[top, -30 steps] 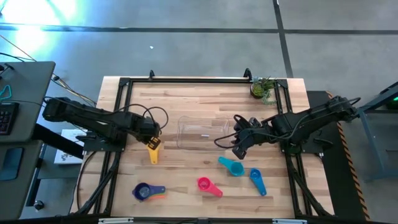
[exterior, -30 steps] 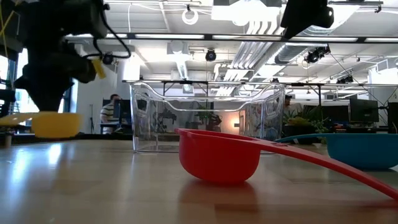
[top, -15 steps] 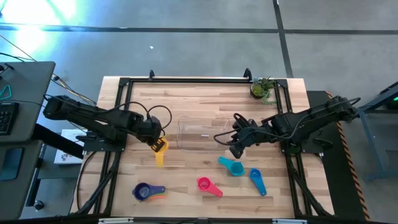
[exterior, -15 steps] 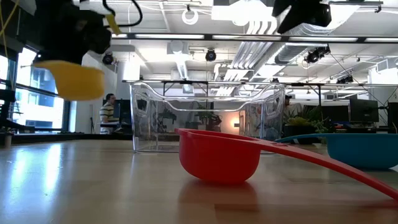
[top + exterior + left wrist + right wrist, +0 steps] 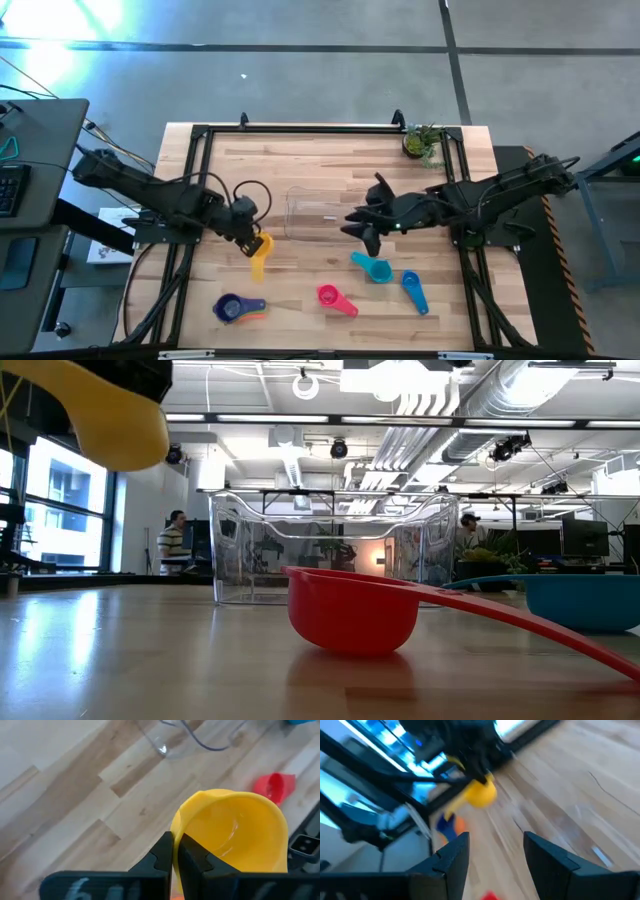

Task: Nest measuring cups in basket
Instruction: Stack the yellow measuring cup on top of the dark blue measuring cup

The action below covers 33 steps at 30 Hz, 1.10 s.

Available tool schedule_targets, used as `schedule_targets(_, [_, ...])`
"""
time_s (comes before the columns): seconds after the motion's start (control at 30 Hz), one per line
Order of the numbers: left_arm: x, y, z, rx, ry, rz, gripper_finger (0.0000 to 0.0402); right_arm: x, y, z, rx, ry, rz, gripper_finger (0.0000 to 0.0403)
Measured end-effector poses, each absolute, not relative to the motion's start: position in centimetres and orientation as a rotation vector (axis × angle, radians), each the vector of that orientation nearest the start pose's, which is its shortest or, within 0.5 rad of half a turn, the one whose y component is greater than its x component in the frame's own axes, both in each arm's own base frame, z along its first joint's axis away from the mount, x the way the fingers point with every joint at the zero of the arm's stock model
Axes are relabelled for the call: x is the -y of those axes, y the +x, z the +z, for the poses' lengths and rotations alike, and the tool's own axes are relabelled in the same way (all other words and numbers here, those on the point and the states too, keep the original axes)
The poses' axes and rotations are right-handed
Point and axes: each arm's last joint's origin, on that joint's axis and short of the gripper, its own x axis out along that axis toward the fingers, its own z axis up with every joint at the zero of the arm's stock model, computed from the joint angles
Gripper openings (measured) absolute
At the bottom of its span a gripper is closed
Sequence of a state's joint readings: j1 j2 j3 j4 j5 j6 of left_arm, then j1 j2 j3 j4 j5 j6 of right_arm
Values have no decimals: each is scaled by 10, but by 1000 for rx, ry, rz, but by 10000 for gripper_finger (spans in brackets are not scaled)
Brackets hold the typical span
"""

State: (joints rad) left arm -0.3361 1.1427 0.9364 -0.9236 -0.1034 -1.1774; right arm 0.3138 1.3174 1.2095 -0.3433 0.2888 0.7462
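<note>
The pale wooden table (image 5: 330, 190) carries a clear rectangular plastic basket (image 5: 325, 213) near its middle. Just off the basket's left end, the left gripper (image 5: 175, 851) is clenched on the rim of a yellow round plastic measuring cup (image 5: 235, 837), lifted clear of the wood, its bowl beyond the fingertips. The right gripper (image 5: 492, 851) hangs with fingers spread and empty by the basket's right end.

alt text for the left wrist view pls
The left gripper, shut on the rim of a yellow measuring cup, holds it above the wooden table. Beyond lie a red cup and a corner of the clear basket.
</note>
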Motion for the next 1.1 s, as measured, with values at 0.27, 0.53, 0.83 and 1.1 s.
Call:
schedule_targets(0.27, [80,191,279,-1028,-874,433,7,-82,283,365,-264,576,-100,179])
schedule_targets(0.53, [87,191,294,-980,-937,423,7,-73,286,365,-253,580,-123,179])
schedule_targets(0.83, [97,189,312,-956,-986,368,7,-73,288,371,-204,533,-89,179])
schedule_targets(1.1, [106,186,329,-940,-1022,310,7,-80,311,378,-190,485,-55,179])
